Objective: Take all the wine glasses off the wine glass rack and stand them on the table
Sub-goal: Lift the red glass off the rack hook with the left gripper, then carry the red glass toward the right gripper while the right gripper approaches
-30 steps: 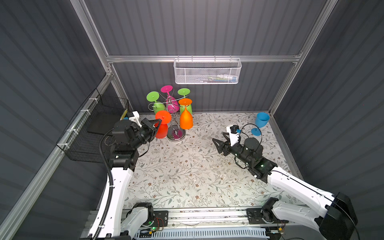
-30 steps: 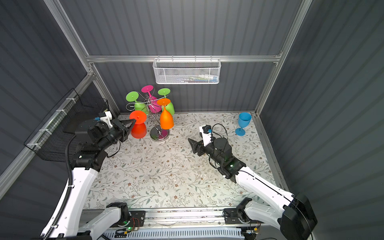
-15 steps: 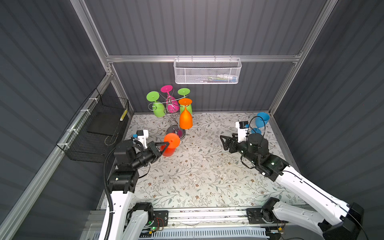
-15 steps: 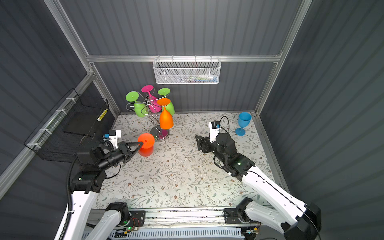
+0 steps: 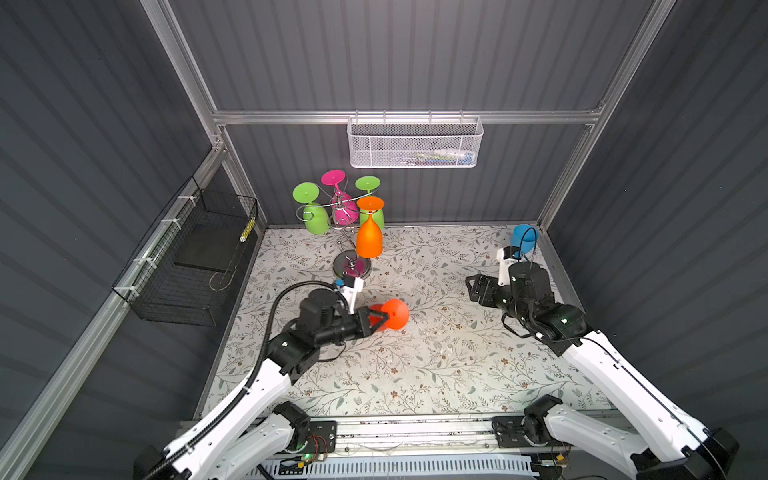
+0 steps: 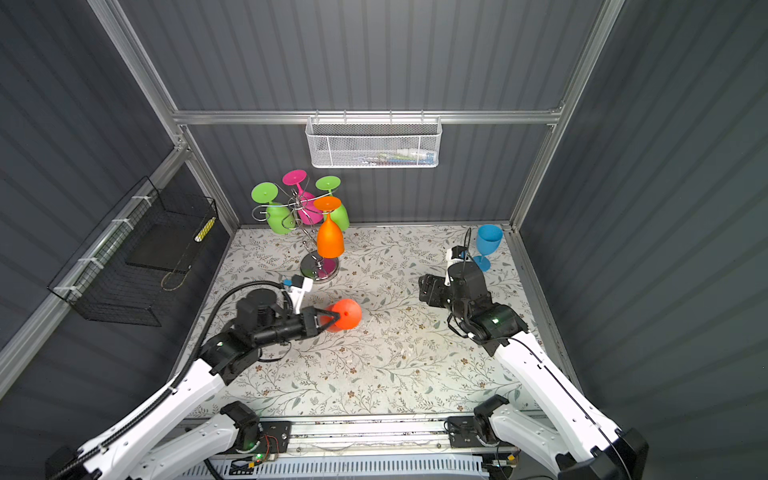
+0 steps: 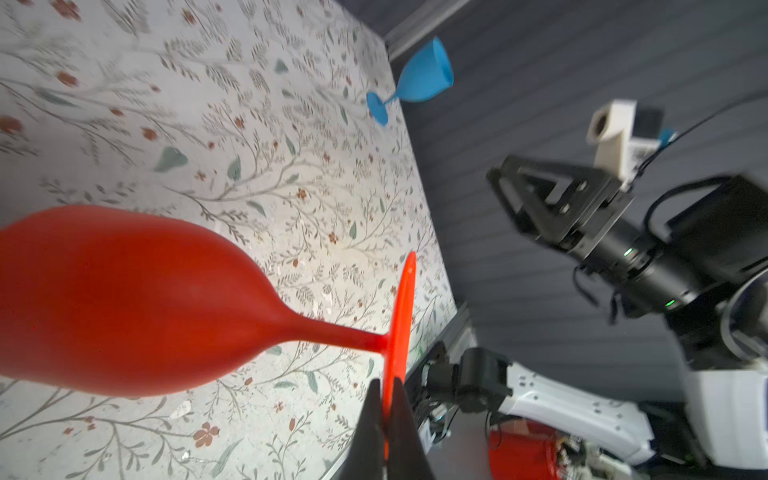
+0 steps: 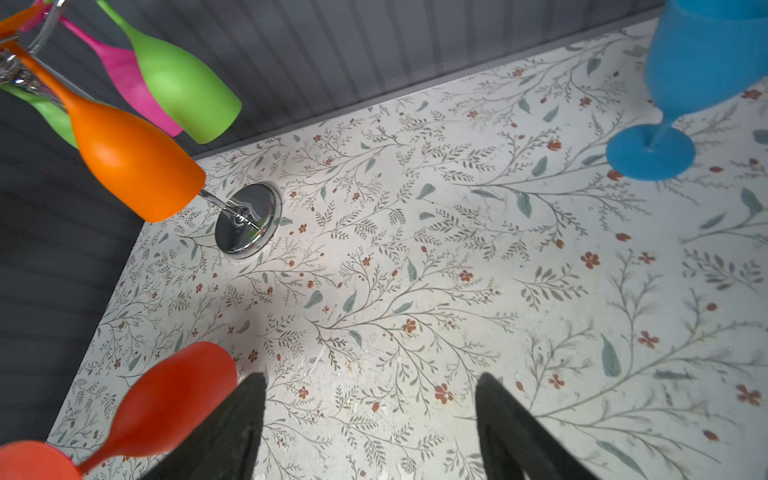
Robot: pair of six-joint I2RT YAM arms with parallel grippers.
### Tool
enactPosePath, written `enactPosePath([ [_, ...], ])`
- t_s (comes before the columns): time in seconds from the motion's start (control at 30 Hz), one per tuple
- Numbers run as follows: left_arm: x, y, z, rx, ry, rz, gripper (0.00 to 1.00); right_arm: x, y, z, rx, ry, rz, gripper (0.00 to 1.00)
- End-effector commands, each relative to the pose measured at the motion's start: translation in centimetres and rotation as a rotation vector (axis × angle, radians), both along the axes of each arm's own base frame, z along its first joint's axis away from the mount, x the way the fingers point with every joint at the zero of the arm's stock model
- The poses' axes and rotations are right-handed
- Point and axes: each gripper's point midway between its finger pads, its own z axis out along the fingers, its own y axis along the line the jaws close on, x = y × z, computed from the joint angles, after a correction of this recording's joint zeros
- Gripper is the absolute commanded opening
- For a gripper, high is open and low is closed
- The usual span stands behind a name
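Observation:
The red wine glass (image 5: 392, 314) (image 6: 348, 314) hangs on its side above the middle of the floral table, off the rack. My left gripper (image 5: 383, 319) (image 6: 330, 319) (image 7: 387, 395) is shut on the rim of its round foot (image 7: 401, 307), and its bowl (image 7: 124, 299) sticks out sideways. The chrome wine glass rack (image 5: 352, 266) (image 6: 319, 269) (image 8: 245, 220) stands at the back left with two green, one pink and one orange glass (image 5: 369, 237) hanging on it. My right gripper (image 5: 471, 286) (image 6: 424, 287) (image 8: 370, 380) is open and empty on the right.
A blue glass (image 5: 523, 239) (image 6: 488, 241) (image 8: 698, 66) stands upright in the back right corner, just behind my right wrist. A white mesh basket (image 5: 415, 143) hangs on the back wall. A black wire basket (image 5: 187, 257) hangs on the left wall.
My left gripper has carried the red glass away from the rack, toward the front and middle of the table. My right gripper has drawn back to the right.

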Motion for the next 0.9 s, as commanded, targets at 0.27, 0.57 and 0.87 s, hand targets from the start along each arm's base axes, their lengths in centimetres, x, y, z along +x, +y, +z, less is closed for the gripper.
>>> enactPosePath([
  [0.27, -1.4, -10.2, 0.4, 0.289, -0.453, -0.144, 0.0, -3.9, -1.7, -2.0, 0.061, 0.158, -0.027, 0.77],
  [0.57, -1.9, -12.9, -0.7, 0.467, -0.736, -0.144, 0.0, -7.3, -3.2, -4.7, 0.117, 0.319, -0.138, 0.77],
  [0.87, 0.0, -16.7, -2.1, 0.573, -0.916, -0.187, 0.0, -7.4, -5.6, -5.7, 0.104, 0.38, -0.265, 0.76],
])
